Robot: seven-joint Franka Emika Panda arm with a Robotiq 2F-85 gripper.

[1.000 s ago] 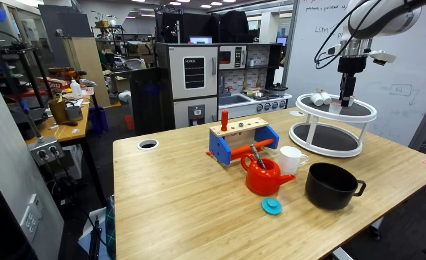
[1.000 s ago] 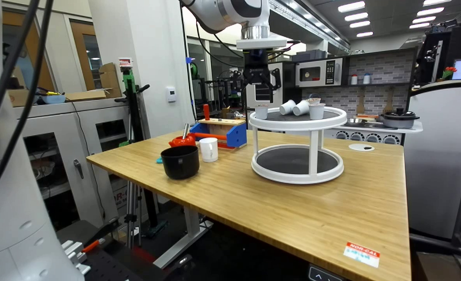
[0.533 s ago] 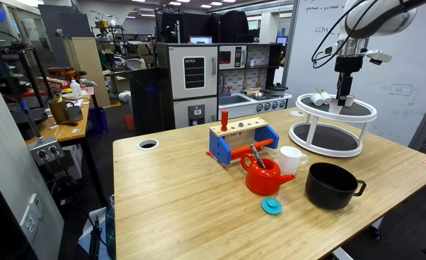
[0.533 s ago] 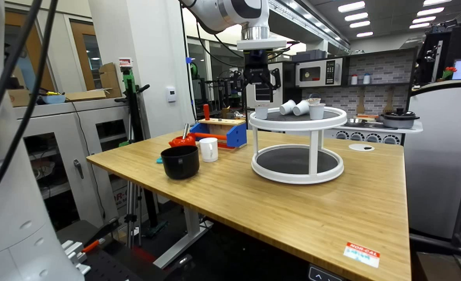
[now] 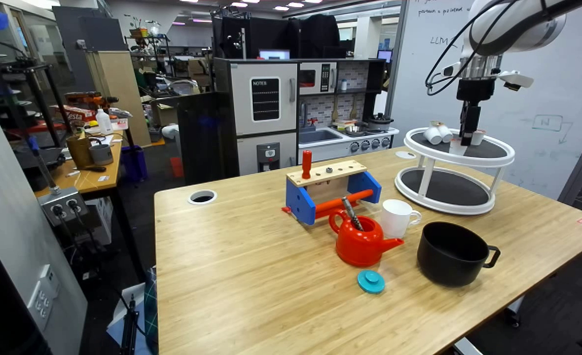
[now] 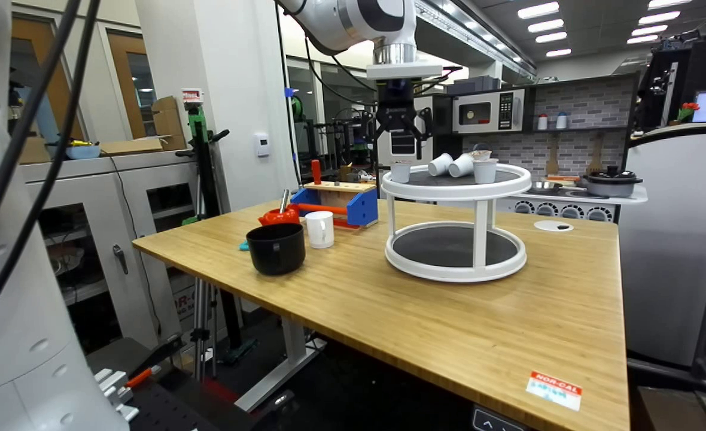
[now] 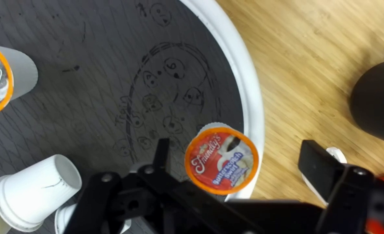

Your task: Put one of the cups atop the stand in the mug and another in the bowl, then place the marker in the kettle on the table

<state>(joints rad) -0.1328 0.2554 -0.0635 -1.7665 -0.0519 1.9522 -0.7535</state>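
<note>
1. Hovering at the stand (image 6: 458, 193), right half of frame in both exterior views: gripper (image 7: 236, 144), jaws spread wide, nothing in its grasp AFAICT. In wrist view they straddle butterscotch cup (image 7: 222, 161), prob. to clamp its sides; height gap unclear.
2. That cup sits upright, label up, by the stand's rim, lower centre of wrist frame. Likely chosen b/c it's apart from tipped cups (image 7: 37, 191), lower left.
3. Bowl (image 5: 441, 266), lower right in an exterior view, & mug (image 5: 394, 219), right of centre, stand mouth-up near each other, prob. set so for easy drops. No cup shows in bowl; mug's inside mostly hidden.
4. Kettle (image 5: 360, 249), just left of mug, has the marker (image 5: 351, 213) (prob.; looks grey) leaning in its mouth; fits b/c teal lid (image 5: 371, 281) lies off, just below in frame. Done alr., or sentence means taking it out? Unsure.
5. Step, my guess: 1st cup grasp, task early on. Next: straight down, gentle squeeze. Risk: knocking rim or nudging cup over edge, b/c it's so close.
</note>
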